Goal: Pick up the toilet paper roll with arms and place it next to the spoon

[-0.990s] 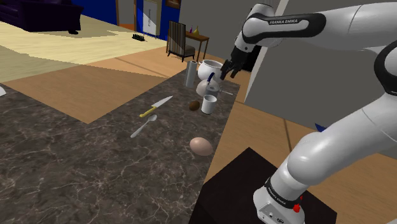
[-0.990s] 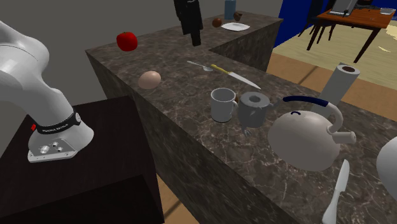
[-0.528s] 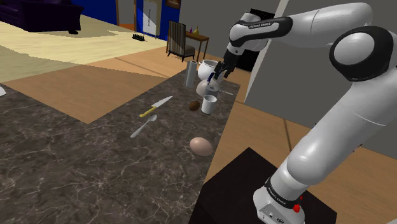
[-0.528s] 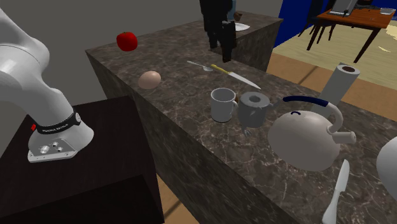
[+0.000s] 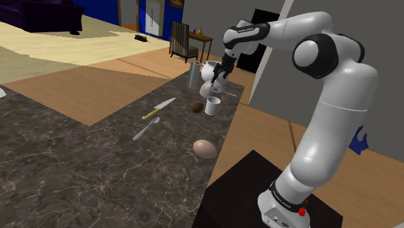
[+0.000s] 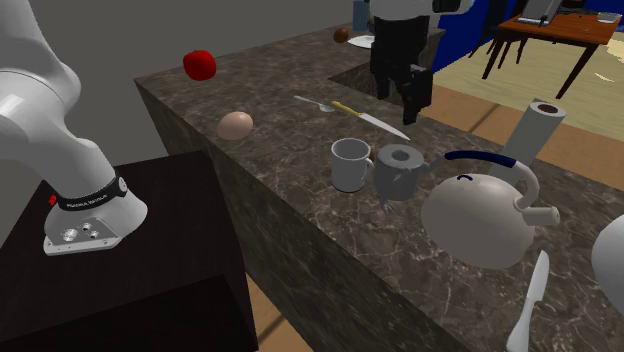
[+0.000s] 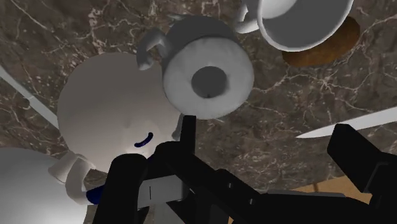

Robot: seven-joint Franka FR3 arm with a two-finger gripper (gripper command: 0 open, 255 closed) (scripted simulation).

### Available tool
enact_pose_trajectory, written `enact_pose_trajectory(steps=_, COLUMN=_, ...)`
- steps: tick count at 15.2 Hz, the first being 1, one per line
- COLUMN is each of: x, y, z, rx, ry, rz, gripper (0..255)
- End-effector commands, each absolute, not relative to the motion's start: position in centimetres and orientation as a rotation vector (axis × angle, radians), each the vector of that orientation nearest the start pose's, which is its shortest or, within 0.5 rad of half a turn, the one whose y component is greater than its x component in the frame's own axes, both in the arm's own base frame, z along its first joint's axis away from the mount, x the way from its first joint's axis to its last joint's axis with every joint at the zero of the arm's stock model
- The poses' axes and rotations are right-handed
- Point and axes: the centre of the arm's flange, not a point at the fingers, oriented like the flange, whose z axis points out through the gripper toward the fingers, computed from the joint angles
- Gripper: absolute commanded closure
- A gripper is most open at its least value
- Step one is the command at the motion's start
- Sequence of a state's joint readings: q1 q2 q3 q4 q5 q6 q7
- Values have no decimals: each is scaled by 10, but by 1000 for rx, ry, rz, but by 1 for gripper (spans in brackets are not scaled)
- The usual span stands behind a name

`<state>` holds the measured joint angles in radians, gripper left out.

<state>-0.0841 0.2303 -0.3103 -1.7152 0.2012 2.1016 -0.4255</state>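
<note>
The toilet paper roll (image 6: 401, 171) is a grey roll with small arms, lying on the dark marble counter (image 6: 290, 190) between a white cup (image 6: 349, 163) and a white kettle (image 6: 477, 219). Seen from the wrist, the roll (image 7: 208, 76) lies just ahead of my fingers, its hollow end facing me. My gripper (image 6: 400, 90) (image 5: 217, 78) (image 7: 245, 184) hangs above this cluster, open and holding nothing. The spoon (image 5: 146, 128) (image 6: 315, 103) lies farther along the counter beside a yellow-handled knife (image 5: 158, 108).
A tan egg (image 5: 204, 149) and a small brown lump (image 5: 198, 107) lie near the cup. An upright paper towel roll (image 6: 535, 130) stands behind the kettle. A red apple (image 6: 199, 65) and a plate (image 6: 367, 42) sit at the counter's far end. A white knife (image 6: 528, 310) lies beyond the kettle.
The arm has swung over the counter. The gripper moved from the far end toward the cup, roll and kettle, rightward in the second exterior view. Nothing on the counter has moved.
</note>
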Motion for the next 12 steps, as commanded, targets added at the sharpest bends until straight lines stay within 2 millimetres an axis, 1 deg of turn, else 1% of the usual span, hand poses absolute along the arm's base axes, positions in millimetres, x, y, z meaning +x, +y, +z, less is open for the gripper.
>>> enact_pose_trajectory(steps=1, x=622, y=-242, z=461, rx=-3086, ry=72, rz=-316, gripper=0)
enact_pose_trajectory(steps=6, x=670, y=-281, z=437, rx=-3080, ry=93, rz=-329, gripper=0)
enact_pose_trajectory(steps=7, x=676, y=-285, z=434, rx=-3079, ry=95, rz=-331, gripper=0)
enact_pose_trajectory(steps=12, x=681, y=-284, z=409, rx=-3079, ry=95, rz=-331, gripper=0)
